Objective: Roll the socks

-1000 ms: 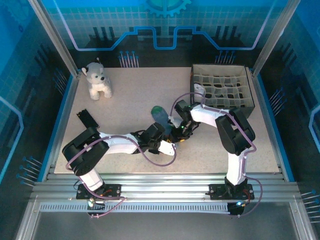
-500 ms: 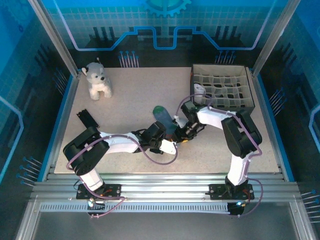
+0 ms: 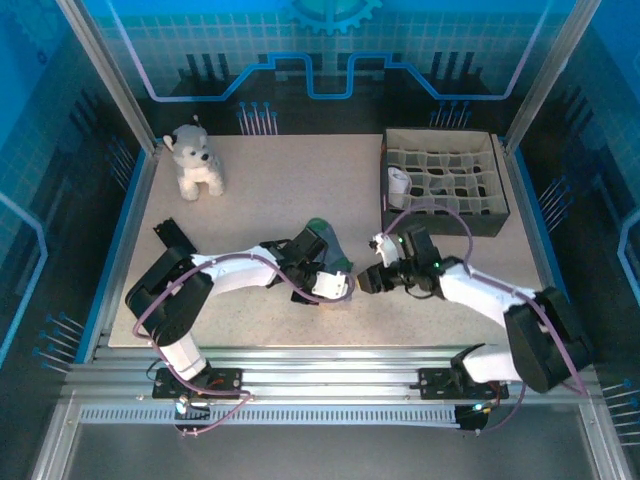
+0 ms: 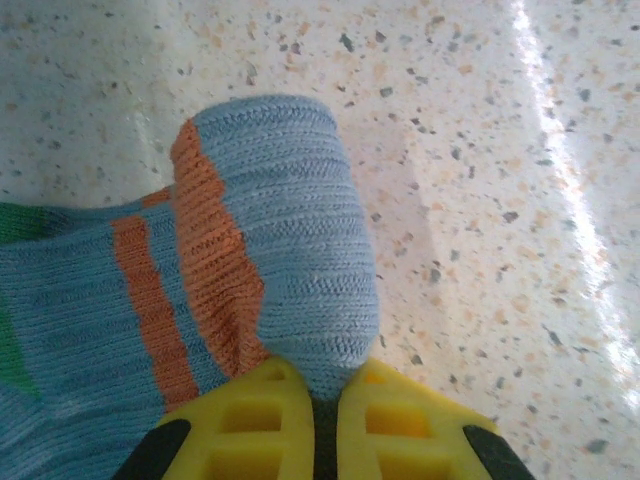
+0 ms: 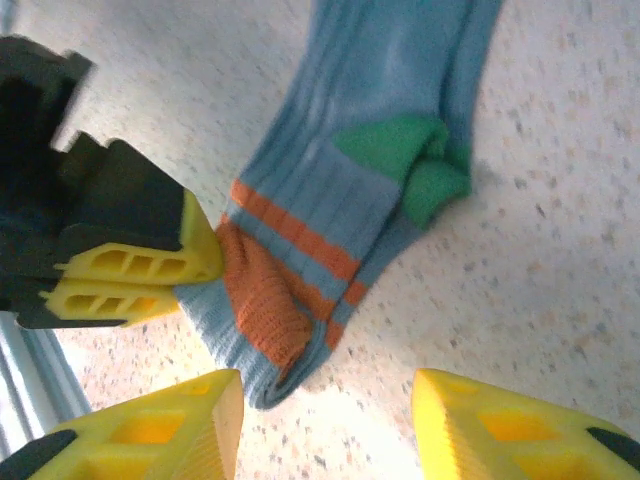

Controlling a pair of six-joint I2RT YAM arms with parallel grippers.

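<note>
A grey-blue sock (image 3: 322, 243) with green patches and orange stripes lies flat at mid-table. Its cuff end is folded over. My left gripper (image 4: 325, 400) is shut on that folded grey-blue cuff (image 4: 285, 230), its yellow fingers pinching the fabric tip. From above, the left gripper (image 3: 338, 287) sits at the sock's near end. My right gripper (image 5: 325, 430) stands open just off the cuff, with nothing between its fingers; the sock (image 5: 340, 180) lies ahead of it and the left gripper's fingers (image 5: 130, 275) are at its left. Seen from the top, the right gripper (image 3: 364, 281) faces the left one.
A white-grey plush dog (image 3: 196, 160) sits at the back left. A dark divided box (image 3: 445, 212) stands at the back right, with a white item (image 3: 398, 183) in one near-left cell. Bare tabletop lies in front of and right of the grippers.
The left gripper has shut on the sock's cuff. The right arm has risen a little, close by the sock, and its jaws have opened a little wider.
</note>
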